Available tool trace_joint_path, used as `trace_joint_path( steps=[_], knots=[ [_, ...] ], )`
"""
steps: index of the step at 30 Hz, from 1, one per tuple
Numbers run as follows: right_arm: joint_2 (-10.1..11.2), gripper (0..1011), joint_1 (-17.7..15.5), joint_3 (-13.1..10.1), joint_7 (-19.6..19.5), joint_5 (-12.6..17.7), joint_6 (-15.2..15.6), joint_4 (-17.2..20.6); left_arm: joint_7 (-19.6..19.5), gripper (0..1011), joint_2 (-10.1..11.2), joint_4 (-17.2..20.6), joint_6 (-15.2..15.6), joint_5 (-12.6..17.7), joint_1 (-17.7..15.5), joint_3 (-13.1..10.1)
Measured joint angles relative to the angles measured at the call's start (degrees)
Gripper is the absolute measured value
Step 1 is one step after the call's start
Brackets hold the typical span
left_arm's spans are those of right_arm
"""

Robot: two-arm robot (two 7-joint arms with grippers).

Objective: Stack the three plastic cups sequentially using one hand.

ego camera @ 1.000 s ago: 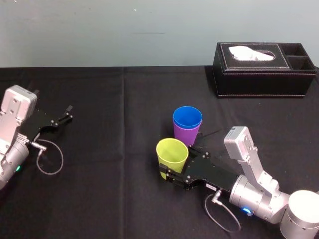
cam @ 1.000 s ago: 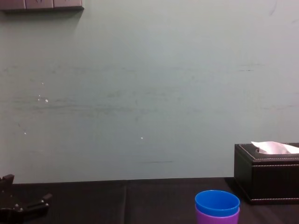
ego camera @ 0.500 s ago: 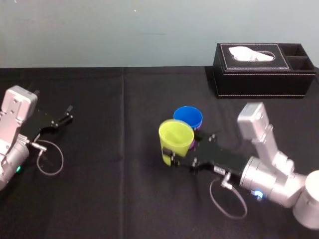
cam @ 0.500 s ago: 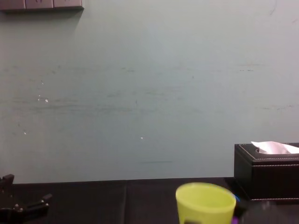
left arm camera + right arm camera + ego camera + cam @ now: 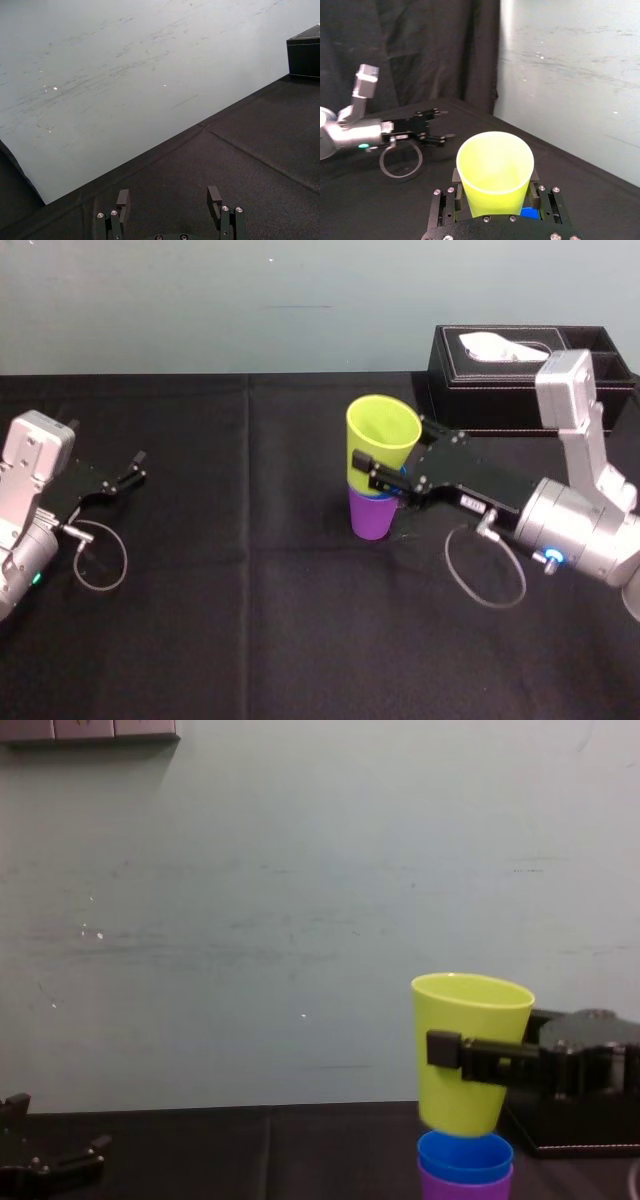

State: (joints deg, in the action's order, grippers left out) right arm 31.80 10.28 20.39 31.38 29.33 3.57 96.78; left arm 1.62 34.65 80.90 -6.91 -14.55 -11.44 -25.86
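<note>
My right claw [image 5: 495,181] pinches the yellow-green cup [image 5: 470,1055] upright, its base right at the rim of the blue cup [image 5: 465,1157], which is nested in the purple cup [image 5: 370,518] mid-worktop [image 5: 250,620]. In the chest view the stack lies at 5 o'clock, so I judge a straight drop. The left claw [image 5: 128,474] rests spread at 9 o'clock, well apart.

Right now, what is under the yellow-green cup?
The blue cup, nested in the purple cup, stands directly under the yellow-green cup, which the right gripper holds. The blue cup's inside and lower body are covered. The left gripper is parked far left.
</note>
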Motion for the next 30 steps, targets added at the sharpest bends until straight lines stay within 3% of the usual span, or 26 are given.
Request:
trace_joint_path(
  steps=[12,30],
  knots=[
    [-0.48,731,5.5,1.82,-0.62,0.17,0.39,-6.26,0.0,1011,0.0,0.0,0.0,0.0,0.0,0.0],
    [-2.2,731,8.15,3.96,-0.5,-1.73,-1.86,-12.04,0.0,1011,0.0,0.0,0.0,0.0,0.0,0.0]
  ],
)
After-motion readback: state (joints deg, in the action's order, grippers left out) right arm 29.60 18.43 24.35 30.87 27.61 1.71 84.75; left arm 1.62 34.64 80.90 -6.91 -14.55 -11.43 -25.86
